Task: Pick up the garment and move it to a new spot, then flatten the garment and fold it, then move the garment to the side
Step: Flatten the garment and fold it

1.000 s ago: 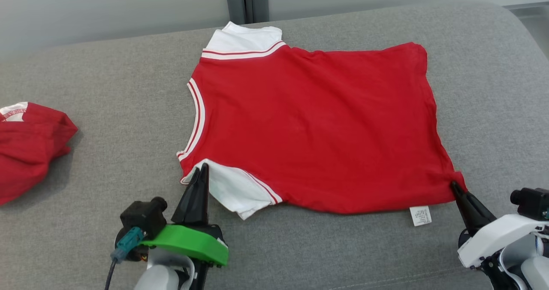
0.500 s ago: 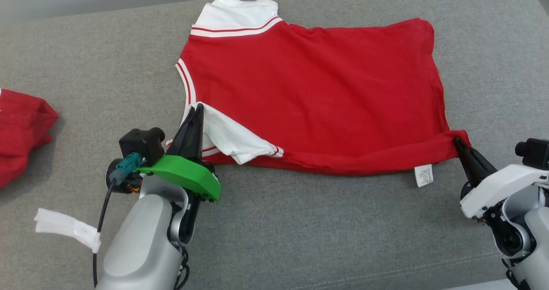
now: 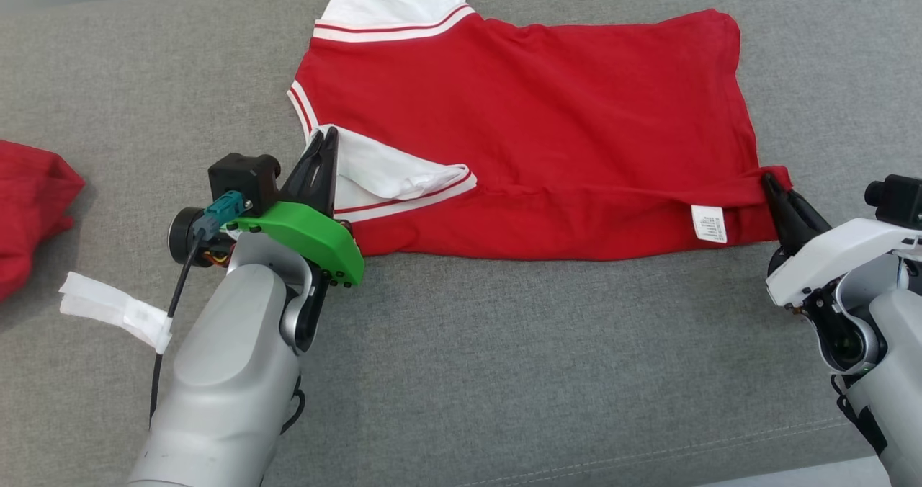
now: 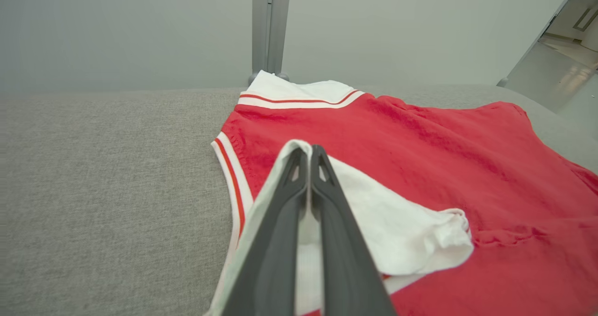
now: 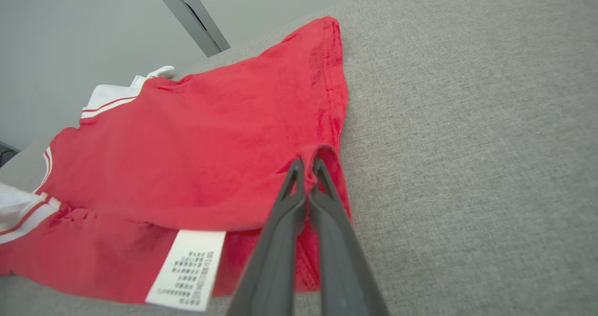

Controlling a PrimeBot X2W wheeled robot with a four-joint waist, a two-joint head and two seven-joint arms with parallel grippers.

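A red garment (image 3: 533, 112) with white sleeves and striped trim lies on the grey cushion, its near edge turned over onto the body. My left gripper (image 3: 330, 135) is shut on the white near sleeve (image 4: 373, 213), pinched at its fold. My right gripper (image 3: 768, 179) is shut on the red hem corner (image 5: 322, 154) at the right, with a white care label (image 3: 709, 224) showing beside it. In the left wrist view the fingers (image 4: 285, 213) press together around white cloth.
A second red cloth (image 3: 32, 206) lies crumpled at the far left of the cushion. A white tape strip (image 3: 112, 309) hangs on the left arm's cable. A grey post (image 4: 270, 26) stands behind the cushion against the wall.
Both grippers have carried the near edge of the garment away from me and over its body, making a fold. The camera has also tilted down.
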